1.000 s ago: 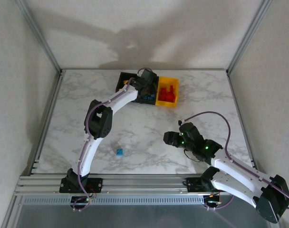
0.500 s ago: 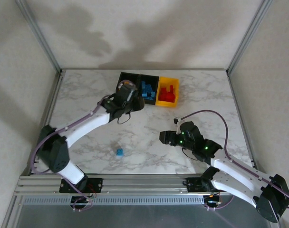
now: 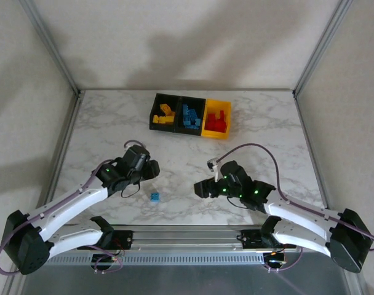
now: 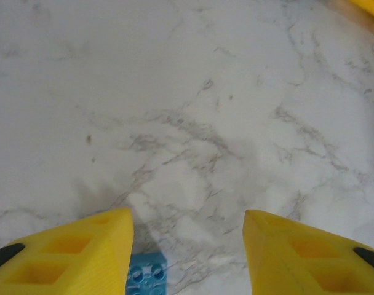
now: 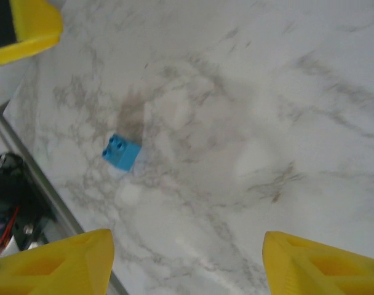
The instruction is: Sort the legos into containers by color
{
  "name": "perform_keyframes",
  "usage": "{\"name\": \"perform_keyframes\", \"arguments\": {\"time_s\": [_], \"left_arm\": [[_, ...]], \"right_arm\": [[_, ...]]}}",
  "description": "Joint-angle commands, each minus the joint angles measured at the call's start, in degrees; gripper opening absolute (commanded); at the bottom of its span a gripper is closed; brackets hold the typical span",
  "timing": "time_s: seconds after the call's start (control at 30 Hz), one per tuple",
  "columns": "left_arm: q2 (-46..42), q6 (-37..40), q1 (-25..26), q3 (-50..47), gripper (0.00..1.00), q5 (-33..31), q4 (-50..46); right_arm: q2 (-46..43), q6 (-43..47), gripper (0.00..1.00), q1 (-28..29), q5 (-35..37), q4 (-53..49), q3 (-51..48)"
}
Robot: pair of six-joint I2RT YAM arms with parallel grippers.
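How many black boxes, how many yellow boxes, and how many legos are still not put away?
Black rectangular plastic bins: 2
Yellow rectangular plastic bin: 1
Loose small blue studded plastic brick: 1
Total: 4

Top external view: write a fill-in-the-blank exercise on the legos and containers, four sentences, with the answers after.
The single loose lego on the table is ____. The yellow container holds ____ legos. The blue legos sit in the ____ container of the row. The yellow legos sit in a ____ container.
Missing words: blue; red; middle; black.
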State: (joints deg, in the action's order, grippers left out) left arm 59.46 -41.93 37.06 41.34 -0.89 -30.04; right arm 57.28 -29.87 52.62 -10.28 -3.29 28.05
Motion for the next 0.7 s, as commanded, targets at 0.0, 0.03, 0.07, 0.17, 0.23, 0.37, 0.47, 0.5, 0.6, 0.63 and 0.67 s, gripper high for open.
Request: {"name": "perform_keyframes", "arguments": {"time_s": [0.0,0.03,0.07,0.17,0.23,0.37,0.47,0.5,0.6,0.63,0.67], "left_arm": [[-1.41,-2.59,0.76,-3.69,0.50,1.63,-3.07],[-1.66,-3.01,1.10,-4.49,0.50,1.91,-2.86],[-1.72,-3.40,1.62,-5.26,0.50,1.98,-2.51],[-1.04,-4.53,2.78,-7.32,0.53,2.65,-0.89],[-0.42,-5.17,3.65,-8.26,0.54,3.06,0.36],[1.27,-6.12,5.15,-9.64,0.56,3.33,1.68],[3.33,-6.48,6.54,-10.50,0.57,3.12,2.42],[3.98,-6.75,6.98,-10.65,0.58,2.72,2.75],[6.37,-7.35,8.48,-10.33,0.58,1.09,3.30],[7.10,-7.42,8.93,-10.03,0.57,0.53,3.37],[7.89,-7.39,9.22,-9.80,0.57,0.23,3.25]], "right_arm": [[3.75,1.92,0.65,3.44,-2.14,0.82,1.58],[5.05,2.01,0.64,4.51,-1.06,0.17,2.06],[6.26,2.01,0.64,5.32,-0.43,-0.20,2.41],[8.30,1.40,0.64,6.43,-0.12,0.87,2.45],[8.96,0.98,0.64,6.64,0.11,1.65,2.42],[9.65,0.69,0.64,7.09,1.04,1.72,2.70],[9.61,0.69,0.64,7.14,2.03,1.19,2.54],[9.59,0.60,0.64,7.12,2.52,1.08,2.37],[9.86,0.29,0.64,7.10,3.13,1.42,1.67],[10.07,0.16,0.64,7.14,3.04,1.61,1.49],[10.25,0.01,0.64,7.07,3.02,1.70,1.40]]}}
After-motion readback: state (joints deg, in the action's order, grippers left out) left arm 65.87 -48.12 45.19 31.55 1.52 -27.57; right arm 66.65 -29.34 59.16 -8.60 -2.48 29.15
